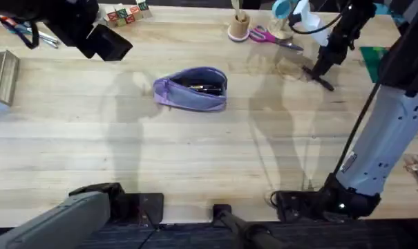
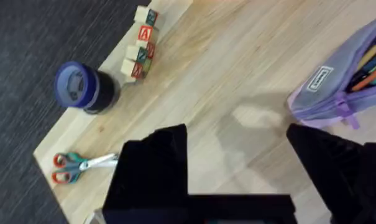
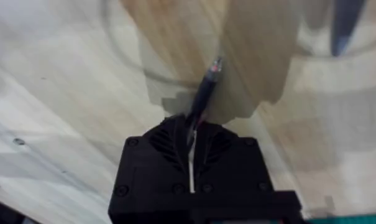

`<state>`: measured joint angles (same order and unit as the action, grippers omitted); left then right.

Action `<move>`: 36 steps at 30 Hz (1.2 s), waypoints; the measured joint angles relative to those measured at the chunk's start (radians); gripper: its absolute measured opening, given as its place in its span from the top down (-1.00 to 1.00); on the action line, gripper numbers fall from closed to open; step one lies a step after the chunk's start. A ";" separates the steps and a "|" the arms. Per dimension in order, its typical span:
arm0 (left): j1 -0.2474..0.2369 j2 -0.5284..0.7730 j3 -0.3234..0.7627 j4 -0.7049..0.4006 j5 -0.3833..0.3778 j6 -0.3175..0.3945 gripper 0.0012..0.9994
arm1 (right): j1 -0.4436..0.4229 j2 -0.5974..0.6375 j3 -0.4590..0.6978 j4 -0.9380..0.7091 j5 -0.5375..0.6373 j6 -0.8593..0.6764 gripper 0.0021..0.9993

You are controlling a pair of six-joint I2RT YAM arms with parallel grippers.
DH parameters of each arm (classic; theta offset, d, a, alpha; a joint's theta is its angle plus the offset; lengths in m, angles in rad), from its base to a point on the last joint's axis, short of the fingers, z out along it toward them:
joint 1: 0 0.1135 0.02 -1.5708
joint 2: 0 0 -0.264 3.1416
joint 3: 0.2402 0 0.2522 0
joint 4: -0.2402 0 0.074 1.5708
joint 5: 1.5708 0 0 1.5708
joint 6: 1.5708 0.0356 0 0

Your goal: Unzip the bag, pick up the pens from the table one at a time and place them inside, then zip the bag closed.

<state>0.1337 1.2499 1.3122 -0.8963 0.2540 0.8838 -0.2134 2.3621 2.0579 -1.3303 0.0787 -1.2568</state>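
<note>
The right gripper (image 1: pixel 324 69) is clamped on a black pen (image 3: pixel 203 96), its two fingers pressed together around the thin shaft, whose tip sticks out ahead of them over the bare wood. In the overhead view this gripper hangs at the far right part of the table (image 1: pixel 195 152), with the pen's dark end (image 1: pixel 319 78) slanting out just below the fingertips.

Well off to that gripper's left, near the middle of the table, lies the lavender pencil pouch (image 1: pixel 191 88). Its zip is open along the top and pens (image 2: pixel 369 70) show inside, orange and dark ones among them.

The left gripper (image 2: pixel 237 162) hovers above the table at the far left, its black fingers (image 2: pixel 156 162) spread wide apart with nothing between them. The pouch (image 2: pixel 337 81) lies just beyond one fingertip, its white label facing up.

Farther from the left gripper stand a row of alphabet blocks (image 2: pixel 141 43) near the table's edge, a blue-lidded jar (image 2: pixel 82 87), and small scissors (image 2: pixel 76 167) with red and teal handles. Near the right gripper lie pink-handled scissors (image 1: pixel 271 36) and a wooden cup (image 1: pixel 239 26).
</note>
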 joint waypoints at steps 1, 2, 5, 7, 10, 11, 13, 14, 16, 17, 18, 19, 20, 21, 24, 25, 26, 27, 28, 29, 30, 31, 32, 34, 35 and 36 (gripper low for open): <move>0.000 0.000 0.000 -0.001 0.012 0.004 -0.99 | 0.000 0.000 0.000 -0.010 -0.009 0.000 0.94; 0.000 0.000 0.000 -0.001 0.030 0.016 -0.99 | 0.000 -0.001 0.000 -0.024 -0.023 -0.001 0.94; 0.000 0.000 0.000 -0.004 0.087 0.065 -0.99 | 0.000 -0.018 -0.008 -0.064 -0.062 -0.005 0.94; 0.000 0.000 0.000 -0.011 0.128 0.107 -0.99 | 0.000 -0.048 -0.010 -0.083 -0.084 -0.007 0.94; 0.002 0.000 0.000 -0.039 0.190 0.180 -0.99 | 0.002 -0.120 -0.010 -0.109 -0.106 -0.008 0.94; 0.004 0.000 0.000 -0.052 0.213 0.205 -0.99 | 0.005 -0.152 -0.010 -0.118 -0.110 -0.008 0.94; 0.010 0.000 0.000 -0.082 0.254 0.258 -0.99 | 0.014 -0.214 -0.010 -0.133 -0.117 -0.008 0.94; 0.013 0.000 0.000 -0.103 0.270 0.286 -0.99 | 0.021 -0.247 -0.010 -0.140 -0.121 -0.008 0.94; 0.020 0.000 0.000 -0.146 0.291 0.340 -0.99 | 0.044 -0.303 -0.010 -0.154 -0.125 -0.008 0.94; 0.023 0.000 0.000 -0.170 0.300 0.370 -0.99 | 0.058 -0.325 -0.010 -0.159 -0.125 -0.008 0.94; 0.027 0.002 0.000 -0.191 0.307 0.399 -0.99 | 0.076 -0.349 -0.010 -0.166 -0.126 -0.008 0.94; 0.031 0.004 0.000 -0.210 0.313 0.428 -0.99 | 0.096 -0.368 -0.010 -0.174 -0.126 -0.008 0.94; 0.037 0.009 0.001 -0.235 0.323 0.461 -0.99 | 0.118 -0.386 -0.010 -0.184 -0.127 -0.008 0.94; 0.042 0.015 0.001 -0.253 0.329 0.490 -0.99 | 0.144 -0.404 -0.010 -0.198 -0.128 -0.008 0.94; 0.060 0.041 0.001 -0.290 0.341 0.577 -0.99 | 0.228 -0.447 -0.010 -0.237 -0.128 -0.009 0.94; 0.068 0.052 0.001 -0.291 0.346 0.598 -0.99 | 0.254 -0.459 -0.010 -0.244 -0.129 -0.008 0.94; 0.074 0.061 0.001 -0.291 0.349 0.612 -0.99 | 0.287 -0.473 -0.010 -0.249 -0.129 -0.008 0.94; 0.081 0.070 0.001 -0.291 0.351 0.628 -0.99 | 0.315 -0.484 -0.010 -0.253 -0.129 -0.008 0.94; 0.087 0.079 0.001 -0.293 0.353 0.642 -0.99 | 0.348 -0.495 -0.010 -0.255 -0.129 -0.008 0.94; 0.094 0.086 0.001 -0.299 0.353 0.659 -0.99 | 0.376 -0.505 -0.010 -0.256 -0.130 -0.007 0.93; 0.100 0.093 0.001 -0.306 0.354 0.679 -0.99 | 0.408 -0.514 -0.010 -0.256 -0.132 -0.005 0.94; 0.106 0.098 0.001 -0.311 0.354 0.698 -0.99 | 0.438 -0.520 -0.010 -0.256 -0.132 0.000 0.94; 0.114 0.102 0.001 -0.314 0.355 0.718 -0.99 | 0.465 -0.525 -0.010 -0.257 -0.132 0.006 0.94; 0.128 0.110 0.002 -0.315 0.357 0.746 -0.99 | 0.519 -0.530 -0.010 -0.259 -0.132 0.027 0.94; 0.139 0.113 0.002 -0.316 0.357 0.760 -0.99 | 0.544 -0.530 -0.010 -0.263 -0.132 0.039 0.94; 0.150 0.118 0.002 -0.316 0.358 0.769 -0.99 | 0.568 -0.530 -0.010 -0.268 -0.132 0.052 0.93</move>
<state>0.2834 1.3682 1.3140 -1.2125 0.6125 1.6528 0.3547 1.8320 2.0480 -1.5986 -0.0532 -1.2048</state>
